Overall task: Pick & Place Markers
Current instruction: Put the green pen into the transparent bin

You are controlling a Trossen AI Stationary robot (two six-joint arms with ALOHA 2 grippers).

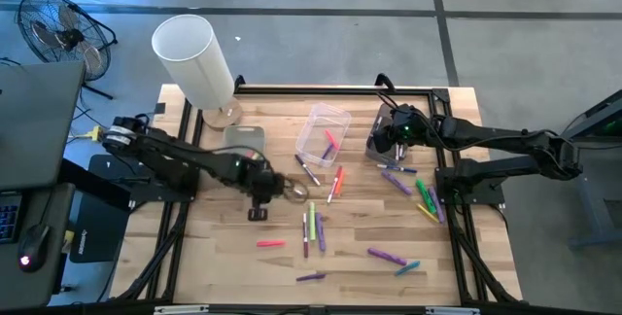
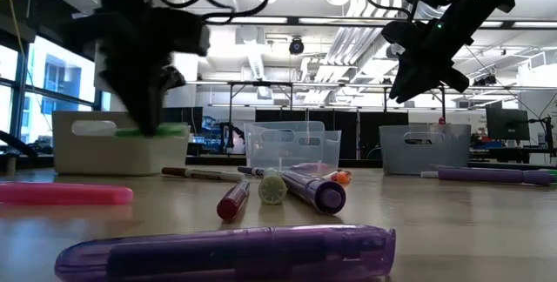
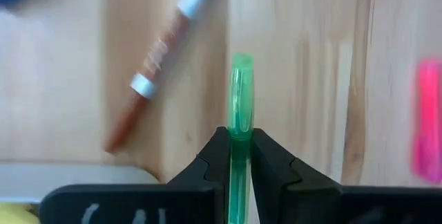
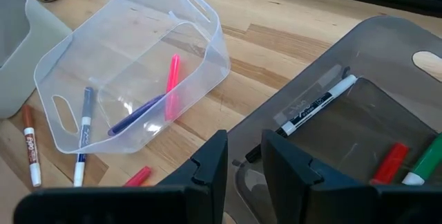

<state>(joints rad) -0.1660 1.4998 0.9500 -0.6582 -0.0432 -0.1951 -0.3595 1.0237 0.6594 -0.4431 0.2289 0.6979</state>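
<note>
Now mid-carry | left gripper pinching green marker lengthwise, lifted over table centre-left, likely bound for a bin | right gripper parted, empty, over grey bin far right | other markers scattered; held pen's rear hidden by fingers

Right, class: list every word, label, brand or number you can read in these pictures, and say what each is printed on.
Nothing can be read with certainty.
Black marker in the grey bin: white label with print, too small to read.
Brown marker on the table: lettering along the barrel, too small to read.
Brown marker in the left wrist view: print blurred.
Green marker in the left gripper: no print visible.
</note>
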